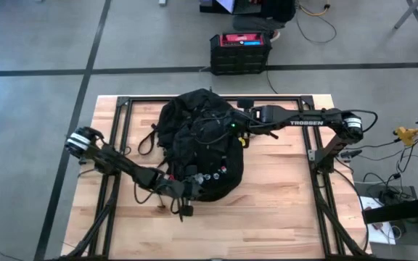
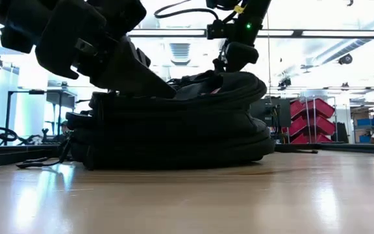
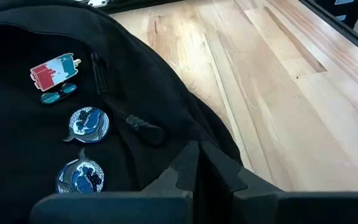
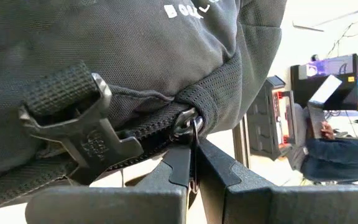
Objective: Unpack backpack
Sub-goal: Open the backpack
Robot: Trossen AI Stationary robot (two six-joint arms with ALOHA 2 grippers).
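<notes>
The black backpack (image 1: 198,145) lies flat on the wooden table (image 1: 289,210), its round patches (image 3: 87,121) and a flag pin near the end toward the table's near edge. My left gripper (image 3: 199,155) is shut at that near end, beside the patches, its tips at the backpack's upper surface (image 2: 169,92). My right gripper (image 4: 193,155) is over the backpack's far right part (image 1: 236,132), shut on a metal zipper pull next to a strap buckle (image 4: 73,124). What is inside the backpack is hidden. My left gripper's shut fingertips (image 3: 185,163) lie at the black fabric of the backpack's near end, coming slanting down from the table's left. Black on black, I cannot tell whether they touch or pinch the fabric. My right gripper pinches the metal zipper pull (image 4: 193,132) between its two fingertips, at the zipper's end on a grey mesh seam. The fingers slant down from the table's right side. The pull sticks out from the slider, and the backpack stays on the table.
Black metal frame rails (image 1: 122,130) run along the table's left, far and right sides. A black crate with a red top (image 1: 242,52) stands on the floor beyond the far edge. Bare wood lies at the near right. A person (image 4: 328,155) sits in the room behind.
</notes>
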